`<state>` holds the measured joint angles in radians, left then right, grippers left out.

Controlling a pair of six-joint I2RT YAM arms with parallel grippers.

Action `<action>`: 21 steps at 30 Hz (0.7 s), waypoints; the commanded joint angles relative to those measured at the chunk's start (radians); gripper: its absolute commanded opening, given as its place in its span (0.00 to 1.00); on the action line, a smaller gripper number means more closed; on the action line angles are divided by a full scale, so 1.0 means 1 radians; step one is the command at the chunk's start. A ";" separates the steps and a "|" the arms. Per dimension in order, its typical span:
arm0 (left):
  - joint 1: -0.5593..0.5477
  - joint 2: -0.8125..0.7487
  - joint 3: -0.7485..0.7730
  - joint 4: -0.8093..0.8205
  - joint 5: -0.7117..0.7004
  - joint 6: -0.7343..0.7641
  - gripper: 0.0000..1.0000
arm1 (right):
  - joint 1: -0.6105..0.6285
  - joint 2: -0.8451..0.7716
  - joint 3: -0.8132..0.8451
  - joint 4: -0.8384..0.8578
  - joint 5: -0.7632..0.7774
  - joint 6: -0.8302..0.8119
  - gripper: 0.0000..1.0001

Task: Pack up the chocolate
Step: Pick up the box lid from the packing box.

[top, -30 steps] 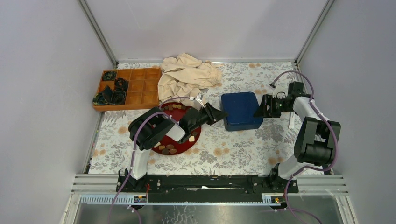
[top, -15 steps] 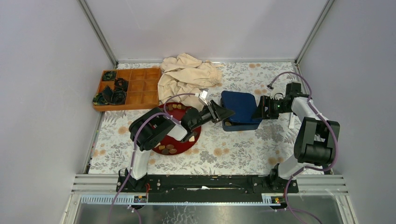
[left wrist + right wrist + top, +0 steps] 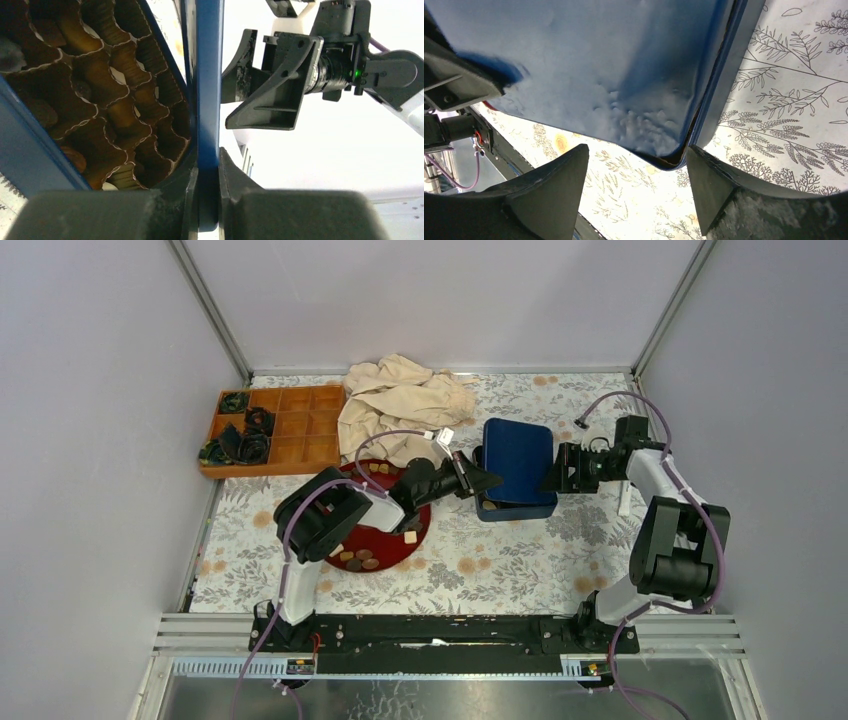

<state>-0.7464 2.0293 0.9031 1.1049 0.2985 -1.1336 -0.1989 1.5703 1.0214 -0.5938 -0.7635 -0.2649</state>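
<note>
Blue lid (image 3: 207, 100) clamped between left fingers (image 3: 231, 175), tilted up; paper cups (image 3: 125, 100) line box (image 3: 515, 508). Right fingers (image 3: 719, 185) apart. Chocolate pieces (image 3: 357, 560) on red plate (image 3: 385, 538).

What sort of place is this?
Probably a robotics test booth: a left arm and right arm bolted to a metal rail, plain walls around a floral table, props like a blue box and a plate of chocolate.

We find the left arm (image 3: 320, 520) covering the middle of the round dark-red plate (image 3: 385, 540); what lies beneath is hidden. The blue rectangular lid (image 3: 518, 452) screens most of the blue box base (image 3: 520, 508). Both wrist views crop that lid at the top edge. Black items (image 3: 242, 440) in the far-left orange compartment tray (image 3: 305, 425) are too small to identify.
</note>
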 commanded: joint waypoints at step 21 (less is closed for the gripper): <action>0.102 -0.064 -0.071 0.503 0.085 -0.284 0.00 | -0.109 -0.257 -0.022 0.434 -0.482 0.397 0.89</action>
<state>-0.6533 2.0228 0.8639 1.4212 0.3866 -1.3518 -0.3042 1.3174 1.0134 -0.3573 -1.1046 -0.1051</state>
